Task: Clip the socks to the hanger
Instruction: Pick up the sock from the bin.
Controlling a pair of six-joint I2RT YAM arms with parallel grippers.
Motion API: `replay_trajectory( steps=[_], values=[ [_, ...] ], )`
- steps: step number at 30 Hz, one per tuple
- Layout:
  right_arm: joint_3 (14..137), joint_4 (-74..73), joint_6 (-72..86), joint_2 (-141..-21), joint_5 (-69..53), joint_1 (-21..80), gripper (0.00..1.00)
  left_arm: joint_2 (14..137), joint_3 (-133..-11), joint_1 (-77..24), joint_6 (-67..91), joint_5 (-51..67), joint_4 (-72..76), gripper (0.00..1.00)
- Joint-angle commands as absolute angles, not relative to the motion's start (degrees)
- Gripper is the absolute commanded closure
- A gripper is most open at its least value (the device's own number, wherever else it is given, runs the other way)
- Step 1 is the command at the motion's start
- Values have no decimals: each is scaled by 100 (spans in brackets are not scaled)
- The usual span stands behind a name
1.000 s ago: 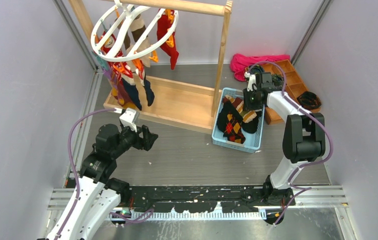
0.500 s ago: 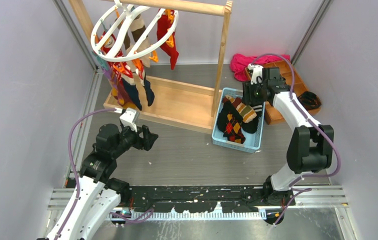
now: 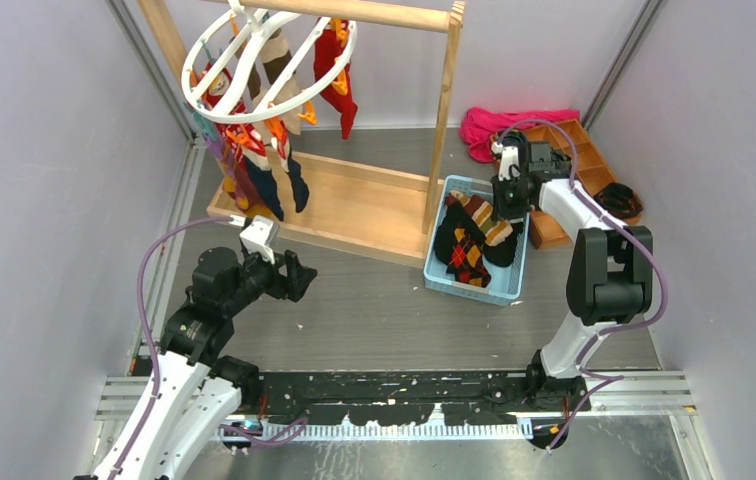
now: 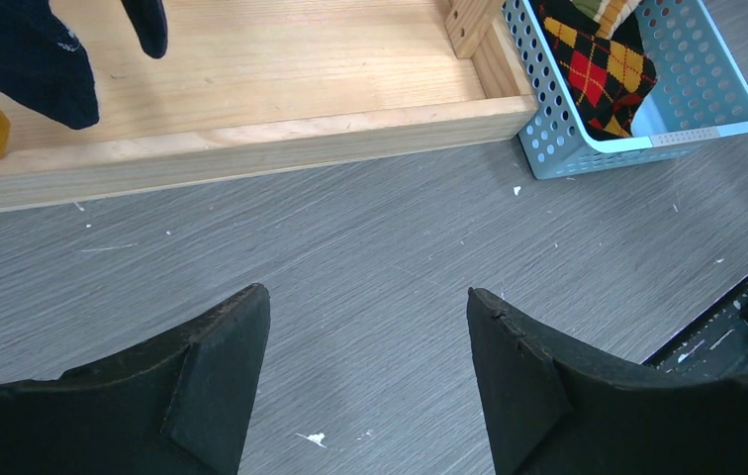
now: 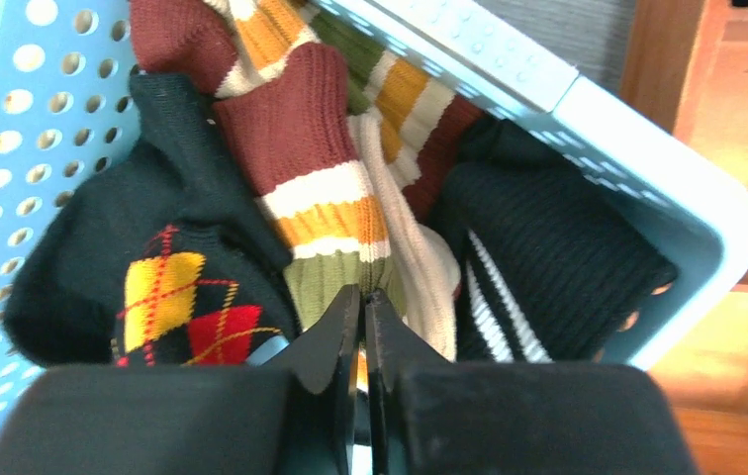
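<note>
Three pale walls [image 3: 34, 200] surround the grey table [image 3: 374, 300], socks [image 3: 464, 245] in a blue basket [image 3: 474, 290]

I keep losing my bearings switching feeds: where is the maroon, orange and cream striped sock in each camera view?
Top external: the striped sock lies in the far half of the blue basket, right of centre.
Left wrist: only a scrap, apparently of it, at the top right edge.
Right wrist: centre of frame, among black socks.
Shared landmark: the basket's perforated wall.
</note>
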State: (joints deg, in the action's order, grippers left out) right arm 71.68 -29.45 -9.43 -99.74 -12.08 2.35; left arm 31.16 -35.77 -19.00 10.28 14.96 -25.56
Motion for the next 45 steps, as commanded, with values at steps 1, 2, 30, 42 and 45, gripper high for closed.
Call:
replay_trajectory(
  steps=[1, 2, 30, 42, 45],
  values=[
    [7331, -3030, -967, -9354, -1825, 220, 96, 3055, -3663, -1863, 1120, 1664, -2376, 26],
    [7324, -3039, -972, -9188, -1942, 220, 99, 3037, -3643, -1863, 1144, 1711, -2343, 26],
    [7267, -2867, 694, -7046, -6486, -688, 99, 3073, -2439, -2762, 3770, 3388, 2066, 27],
    [6306, -1023, 2102, -7081, -7069, 189, 99, 5902, -2394, -5634, 1818, 656, 4807, 22],
    [6247, -1003, 2040, -7090, -7128, 396, 99, 6730, -2529, -5634, 2341, 656, 5734, 22]
  ],
)
